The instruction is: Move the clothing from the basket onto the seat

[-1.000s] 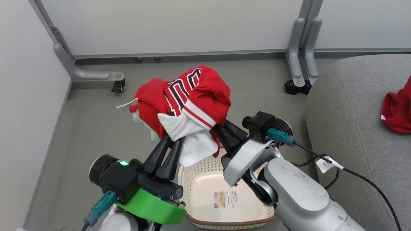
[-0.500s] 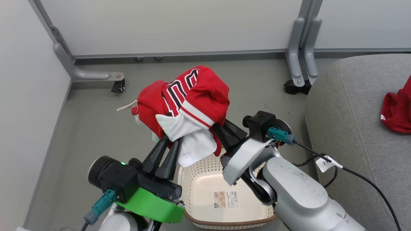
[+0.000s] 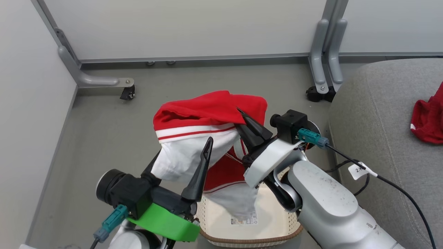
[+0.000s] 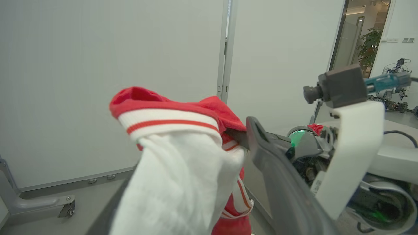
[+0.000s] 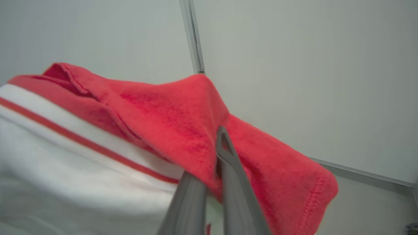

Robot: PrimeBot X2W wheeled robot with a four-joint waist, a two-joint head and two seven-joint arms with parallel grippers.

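Note:
A red and white garment [image 3: 207, 117] hangs above the basket [image 3: 242, 241], and its lower end dangles into the basket. My right gripper [image 3: 242, 116] is shut on the garment's red upper edge; the right wrist view shows the fingers [image 5: 225, 156] pinching red fabric [image 5: 163, 117]. My left gripper [image 3: 185, 148] stands open at the lower left. One finger [image 3: 202, 167] is bare, and the other is hidden under the white panel [image 4: 176, 169] draped over it. A second red garment [image 3: 427, 119] lies on the grey seat [image 3: 377, 121] at the right.
Grey partition feet with casters stand on the floor at the back left [image 3: 104, 81] and back right [image 3: 325, 69]. A black cable with a white tag [image 3: 358, 170] runs from my right wrist over the seat's edge. White panels wall the back and left.
My left gripper has opened and let go of the garment. The bundle has unfurled and now hangs lower from the right gripper, which has shifted slightly up and to the right.

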